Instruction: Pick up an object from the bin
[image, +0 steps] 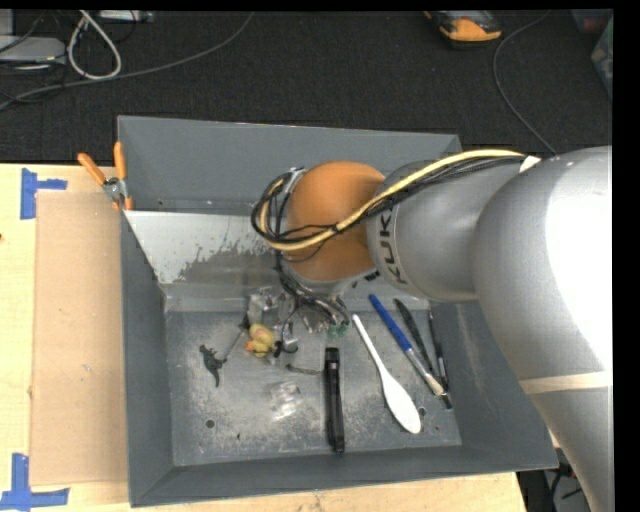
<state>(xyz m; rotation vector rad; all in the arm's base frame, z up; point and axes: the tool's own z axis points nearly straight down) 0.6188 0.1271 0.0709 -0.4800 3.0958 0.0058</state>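
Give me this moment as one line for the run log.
gripper: low in bin centre, beside small yellow thing | nearby right: black tool, white spoon, blue pen | hold: none seen

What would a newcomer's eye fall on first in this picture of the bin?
The big silver arm with its orange wrist cover reaches in from the right, its pincer low over a small yellow thing near the middle of the grey bin. Next, the white spoon lies to the right on the floor, between a long black tool and a blue pen.
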